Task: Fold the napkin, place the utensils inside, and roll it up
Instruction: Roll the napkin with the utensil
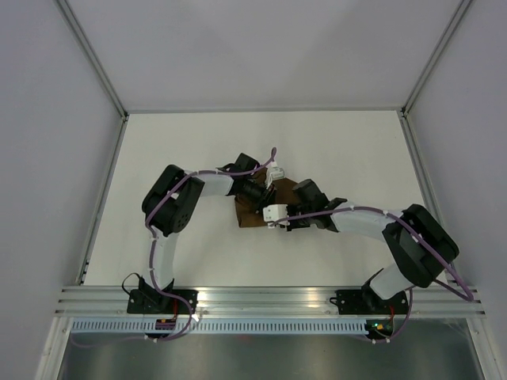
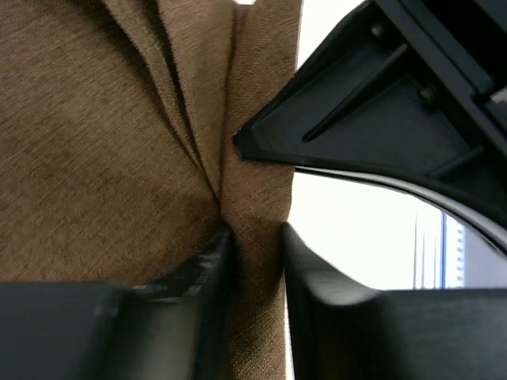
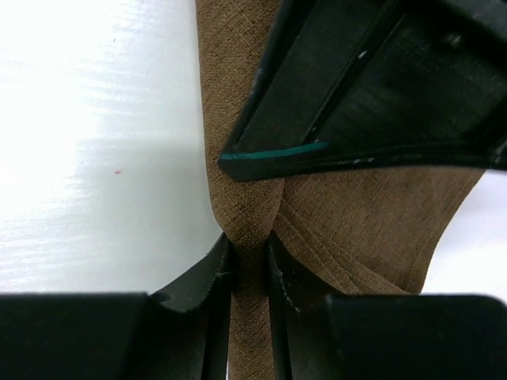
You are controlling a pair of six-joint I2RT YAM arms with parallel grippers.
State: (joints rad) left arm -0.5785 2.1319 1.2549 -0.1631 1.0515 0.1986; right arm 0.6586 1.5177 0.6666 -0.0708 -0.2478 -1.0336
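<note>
The brown napkin (image 1: 252, 214) lies bunched at the middle of the white table, mostly hidden under both arms. My left gripper (image 1: 273, 180) comes from the left and is slightly open around a pinched fold of the napkin (image 2: 253, 237). My right gripper (image 1: 273, 214) comes from the right and is shut on another pinched fold of the napkin (image 3: 249, 245). Each wrist view shows the other gripper's dark body close above the cloth. The utensils are out of view.
The white table (image 1: 182, 150) is ringed by grey walls and a metal frame. An aluminium rail (image 1: 261, 297) runs along the near edge at the arm bases.
</note>
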